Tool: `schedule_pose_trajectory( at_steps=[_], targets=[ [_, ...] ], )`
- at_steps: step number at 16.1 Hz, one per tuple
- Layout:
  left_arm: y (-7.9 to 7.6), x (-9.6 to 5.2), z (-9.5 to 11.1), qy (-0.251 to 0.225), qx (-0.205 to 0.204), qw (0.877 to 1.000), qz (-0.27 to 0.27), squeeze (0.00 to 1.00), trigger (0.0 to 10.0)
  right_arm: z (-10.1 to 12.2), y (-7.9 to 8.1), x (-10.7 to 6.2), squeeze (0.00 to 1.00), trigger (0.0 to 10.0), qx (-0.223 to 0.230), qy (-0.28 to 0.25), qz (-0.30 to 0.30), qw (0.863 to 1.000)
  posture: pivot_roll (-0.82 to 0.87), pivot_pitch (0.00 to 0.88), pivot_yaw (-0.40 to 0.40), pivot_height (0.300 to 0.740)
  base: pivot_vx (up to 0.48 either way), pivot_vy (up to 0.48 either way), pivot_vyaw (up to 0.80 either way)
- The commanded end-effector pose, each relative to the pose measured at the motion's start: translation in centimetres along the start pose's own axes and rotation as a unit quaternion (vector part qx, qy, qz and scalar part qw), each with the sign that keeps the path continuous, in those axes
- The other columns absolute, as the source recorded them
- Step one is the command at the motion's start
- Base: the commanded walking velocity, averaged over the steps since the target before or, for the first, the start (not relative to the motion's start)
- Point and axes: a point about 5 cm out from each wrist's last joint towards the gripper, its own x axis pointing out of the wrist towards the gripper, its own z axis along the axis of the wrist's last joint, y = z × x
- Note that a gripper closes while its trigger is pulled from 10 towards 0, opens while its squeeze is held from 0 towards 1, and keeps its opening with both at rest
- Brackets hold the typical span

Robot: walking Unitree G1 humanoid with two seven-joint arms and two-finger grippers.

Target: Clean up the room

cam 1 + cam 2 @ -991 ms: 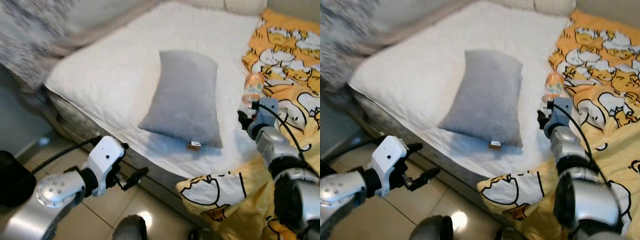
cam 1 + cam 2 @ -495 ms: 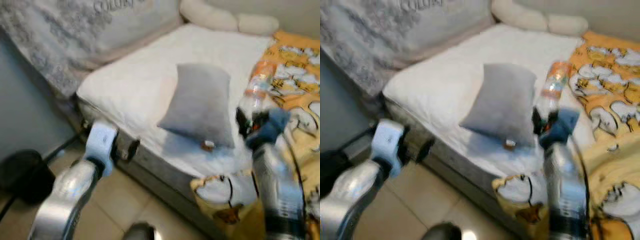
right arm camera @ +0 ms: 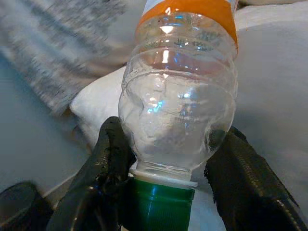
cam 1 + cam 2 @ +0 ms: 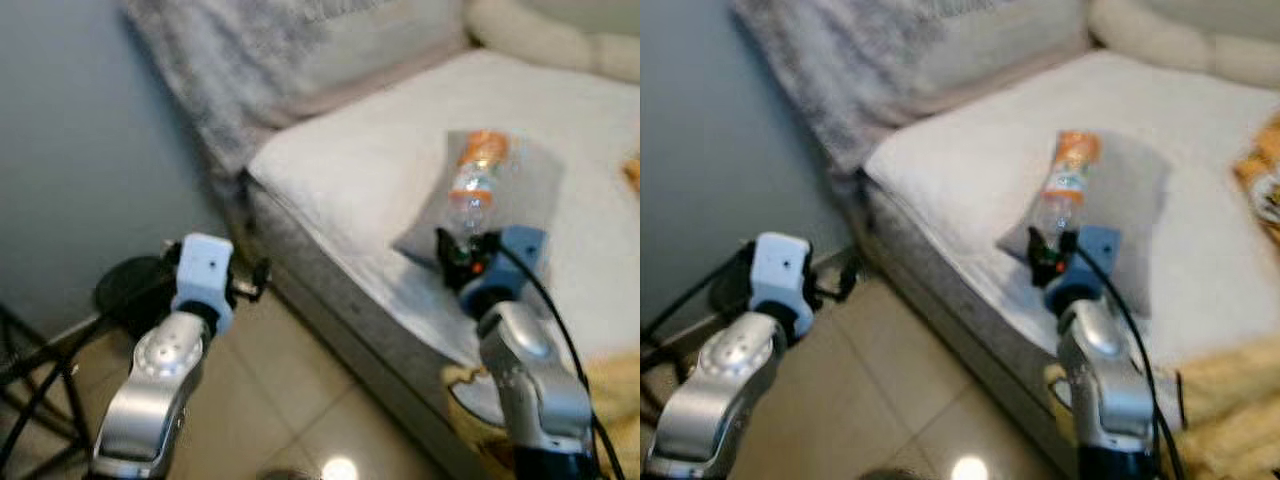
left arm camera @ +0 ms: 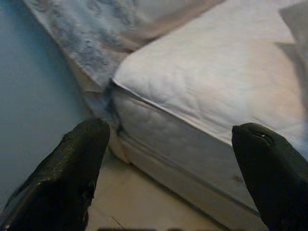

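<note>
My right gripper (image 4: 462, 252) is shut on a clear plastic bottle (image 4: 474, 190) with an orange label and a green cap (image 3: 159, 202). It holds the bottle neck-down, raised over the bed's near edge in front of a grey pillow (image 4: 535, 185). The right wrist view has the bottle (image 3: 180, 86) between the two black fingers (image 3: 108, 159). My left gripper (image 5: 180, 159) is open and holds nothing. It is raised beside the corner of the white mattress (image 5: 207, 82), above the tiled floor. In the eye views the left arm's white-blue wrist (image 4: 205, 270) is at the lower left.
A grey patterned blanket (image 4: 250, 60) lies against the wall at the bed's head. A dark round object (image 4: 125, 285) and black cables (image 4: 35, 380) sit on the tiled floor by the blue-grey wall. A yellow printed quilt (image 4: 1240, 410) hangs at the right.
The camera has swung left, bringing the wall and floor corner into view. My right gripper lifted the bottle off the yellow quilt and carries it in front of the grey pillow. The left arm rose.
</note>
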Motion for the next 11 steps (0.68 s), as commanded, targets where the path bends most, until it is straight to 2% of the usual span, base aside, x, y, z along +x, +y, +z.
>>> schedule_pose_trajectory(
  at_steps=[1, 7, 10, 11],
  targets=[
    [0.7, 0.1, -0.5, 0.007, 0.005, 1.000, 0.016, 0.00, 10.0, 0.1, 1.0, 0.1, 0.00, 10.0, -0.005, 0.005, 0.018, 1.000, 0.05, 0.000, 0.040, 0.740, 0.000, 0.000, 0.80],
    [0.8, 1.0, -0.4, -0.010, -0.011, 1.000, 0.018, 0.00, 10.0, -2.0, 0.9, 0.6, 0.00, 10.0, -0.043, 0.060, 0.032, 0.997, 0.08, 0.000, 0.018, 0.740, 0.000, 0.000, 0.80],
    [0.8, 1.7, -0.1, -0.018, -0.003, 1.000, 0.012, 0.00, 10.0, -2.8, 1.0, 1.1, 0.00, 10.0, -0.051, 0.079, 0.032, 0.995, 0.11, 0.000, 0.007, 0.740, 0.269, 0.000, 0.80],
    [1.0, 1.9, -0.1, -0.020, -0.001, 1.000, 0.012, 0.00, 10.0, -3.2, 1.0, 1.2, 0.00, 10.0, -0.050, 0.083, 0.018, 0.995, 0.10, 0.000, 0.014, 0.740, 0.311, 0.000, 0.00]
  ],
)
